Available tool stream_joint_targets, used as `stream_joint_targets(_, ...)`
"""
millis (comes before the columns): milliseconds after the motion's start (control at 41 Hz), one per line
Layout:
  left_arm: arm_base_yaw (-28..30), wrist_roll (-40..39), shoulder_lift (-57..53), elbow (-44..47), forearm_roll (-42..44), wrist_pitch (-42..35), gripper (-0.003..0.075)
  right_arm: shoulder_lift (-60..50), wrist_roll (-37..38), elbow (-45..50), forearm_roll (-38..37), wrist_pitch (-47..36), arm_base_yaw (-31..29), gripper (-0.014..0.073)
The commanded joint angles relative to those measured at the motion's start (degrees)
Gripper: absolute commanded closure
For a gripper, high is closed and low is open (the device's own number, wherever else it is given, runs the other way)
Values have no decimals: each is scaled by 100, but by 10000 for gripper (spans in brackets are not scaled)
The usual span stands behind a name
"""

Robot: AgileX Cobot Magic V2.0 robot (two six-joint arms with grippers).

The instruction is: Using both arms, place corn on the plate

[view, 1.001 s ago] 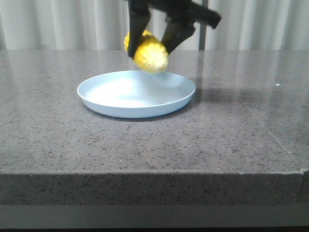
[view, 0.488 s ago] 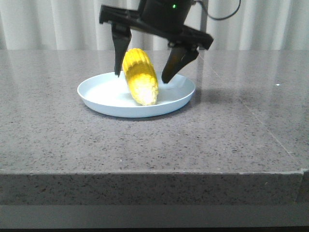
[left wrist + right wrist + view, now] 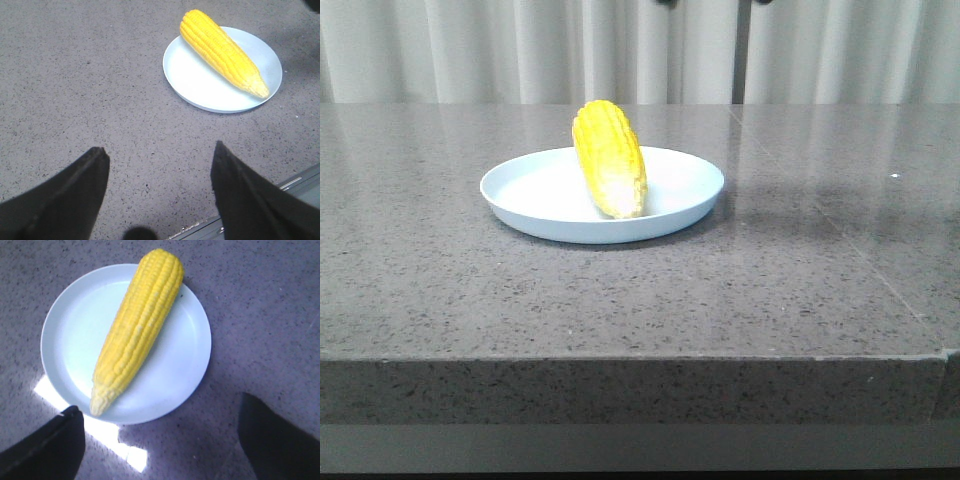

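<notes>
The yellow corn (image 3: 609,157) lies across the pale blue-white plate (image 3: 540,190) on the grey stone table, its paler tip toward the camera. It also shows in the left wrist view (image 3: 222,51) on the plate (image 3: 200,85) and in the right wrist view (image 3: 137,327) on the plate (image 3: 75,335). My left gripper (image 3: 157,160) is open and empty above bare table, well away from the plate. My right gripper (image 3: 160,412) is open and empty, raised above the plate's edge near the corn's tip. Neither gripper shows in the front view, apart from dark bits at its top edge.
The table's front edge (image 3: 640,360) runs across the front view. A pale curtain (image 3: 470,50) hangs behind the table. In the left wrist view a table edge (image 3: 295,180) shows beside the right finger.
The gripper held the corn above the plate, opened and left it lying on the plate, then rose out of the front view. The corn now rests still.
</notes>
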Motion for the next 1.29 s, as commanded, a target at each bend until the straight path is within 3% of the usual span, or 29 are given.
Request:
stream_joint_targets(0, -48, -48, 7, -138, 42, -450, 280, -833, -347, 359, -72, -235, -1, -51)
stream_joint_targets(562, -48, -48, 7, -138, 42, -450, 280, -3861, -527, 2724, -91, -555, -1, -51)
stream_joint_targets(830, -48, -48, 7, -138, 42, -450, 280, -4904, -521, 3232, 87, -726, -1, -51)
stream_joint_targets(1050, -48, -48, 7, -138, 42, -450, 283, -5032, -521, 3230, 107, -704, -1, -49)
stream_joint_targets(1172, -48, -35, 7, -138, 42, -401, 332, -5032, -521, 3230, 107, -719, -1, 57)
stream_joint_targets(1270, -48, -21, 7, -138, 102, -263, 424, -5032, -521, 3230, 107, -713, -1, 232)
